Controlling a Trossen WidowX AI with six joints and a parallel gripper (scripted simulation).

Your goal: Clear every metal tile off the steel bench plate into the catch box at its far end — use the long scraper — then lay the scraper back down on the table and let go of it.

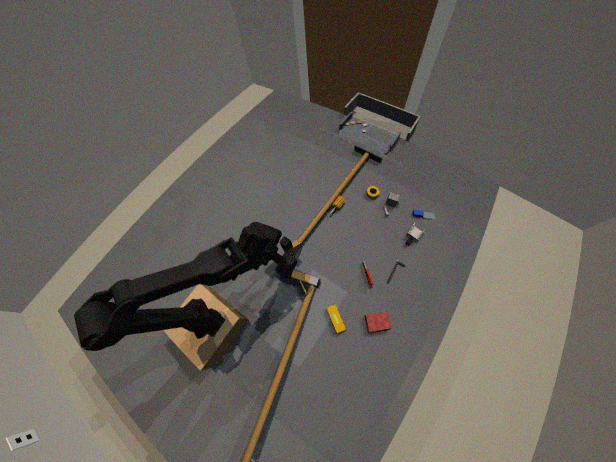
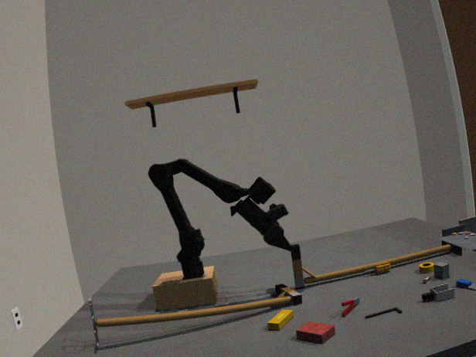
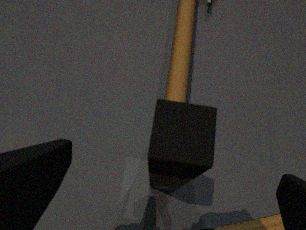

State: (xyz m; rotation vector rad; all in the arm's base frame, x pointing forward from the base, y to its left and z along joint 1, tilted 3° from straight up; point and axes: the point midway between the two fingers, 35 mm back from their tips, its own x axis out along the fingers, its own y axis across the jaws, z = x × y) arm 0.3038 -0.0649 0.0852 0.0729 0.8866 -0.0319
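Note:
The long scraper (image 1: 350, 176) (image 2: 348, 271) (image 3: 181, 55) lies on the table, its dark blade at the near edge of the steel bench plate (image 1: 370, 141) (image 2: 462, 243). Its upright grip block (image 2: 297, 269) (image 3: 183, 134) stands at the near end, with a black top. My gripper (image 1: 286, 256) (image 2: 290, 248) (image 3: 177, 160) is open and empty, at the height of the block's top. In the wrist view the block shows between the spread fingers; contact cannot be told. Several small tiles (image 1: 359, 122) (image 2: 460, 233) lie on the plate, before the catch box (image 1: 382, 107).
A second long tool (image 1: 280, 370) (image 2: 193, 311) with a wire end lies nearer, its grip block close to the scraper's. A yellow-handled tool (image 1: 338, 202) (image 2: 382, 267) is beside the scraper's shaft. A yellow block (image 1: 336, 319) (image 2: 280, 320) and a red block (image 1: 378, 322) (image 2: 315, 332) lie to the right.

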